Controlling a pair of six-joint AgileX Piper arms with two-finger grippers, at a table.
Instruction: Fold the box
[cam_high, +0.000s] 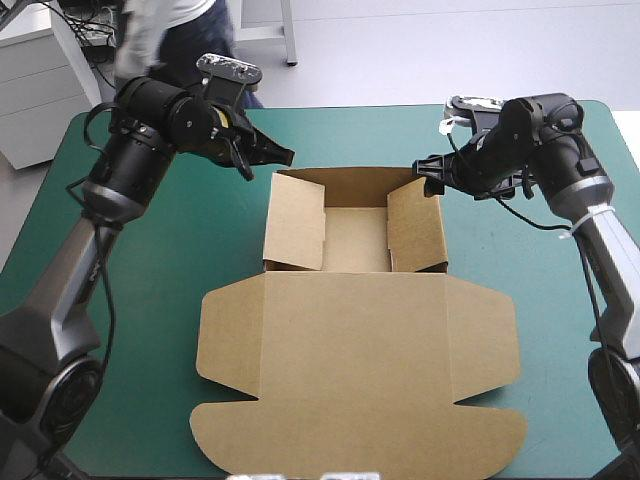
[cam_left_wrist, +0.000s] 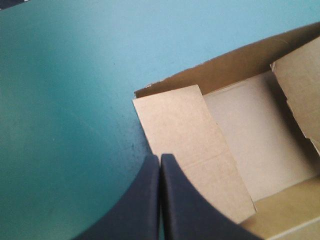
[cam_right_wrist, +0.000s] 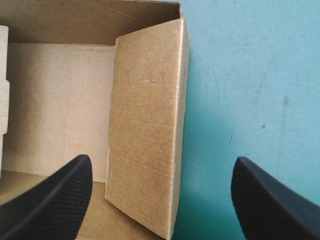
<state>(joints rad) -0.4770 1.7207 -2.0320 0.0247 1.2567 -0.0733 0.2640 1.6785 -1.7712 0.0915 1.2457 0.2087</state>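
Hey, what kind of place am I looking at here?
Probably a robot lab or test bench. Two robot arms, with the left gripper and right gripper, reach over a table with a teal-green cover. A brown box lies on it half folded, lid flat.

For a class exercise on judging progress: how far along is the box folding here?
Done: the box has back and side walls raised. In hand: left jaws shut beside the left flap, right jaws open over the right flap. Left: both flaps lean inward, seemingly untucked; the lid lies flat.
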